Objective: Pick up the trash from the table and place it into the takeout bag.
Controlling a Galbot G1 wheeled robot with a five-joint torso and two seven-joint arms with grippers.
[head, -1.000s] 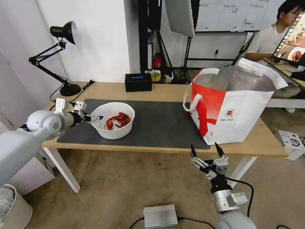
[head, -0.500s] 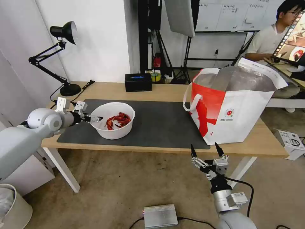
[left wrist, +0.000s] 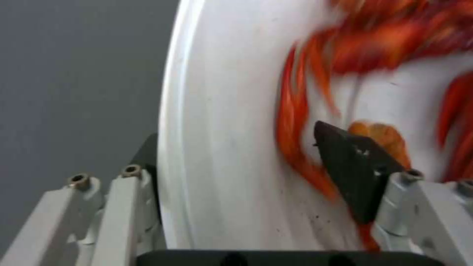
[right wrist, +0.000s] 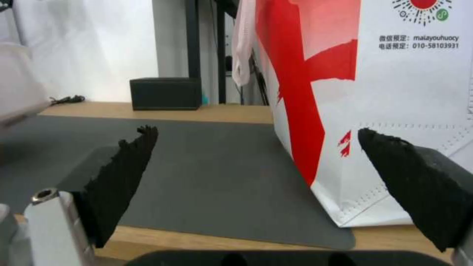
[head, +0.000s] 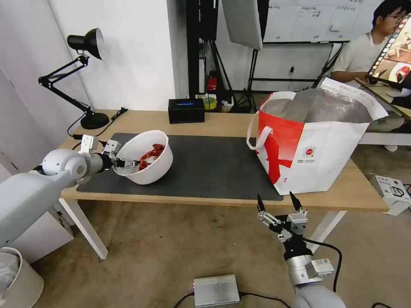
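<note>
**Bowl tipped up off the mat**

The left gripper [head: 128, 164] is closing on the near-left rim of the white bowl [head: 145, 162], one finger [left wrist: 352, 173] inside against the wall and the other outside under the rim. A second ago the bowl sat flat on the dark grey mat [head: 205, 164]; now it has come up on its right side and leans towards the gripper, its mouth turned up and to the left. The red crayfish shells [head: 150, 154] have slid against the far inner wall; in the left wrist view they are smeared with motion [left wrist: 394, 48]. The bowl has also shifted a little left and back from where it stood, over the left part of the mat.

The right gripper [head: 277, 204] hangs where it was, below the table's front edge, fingers spread wide and pointing up, holding nothing. From its wrist camera the takeout bag [right wrist: 374, 96] stands just ahead on the right end of the mat. The bag [head: 312, 145] is upright and open-mouthed, unmoved, well apart from the bowl. The black tissue box [head: 186, 110] sits at the table's back edge, as before.
</note>
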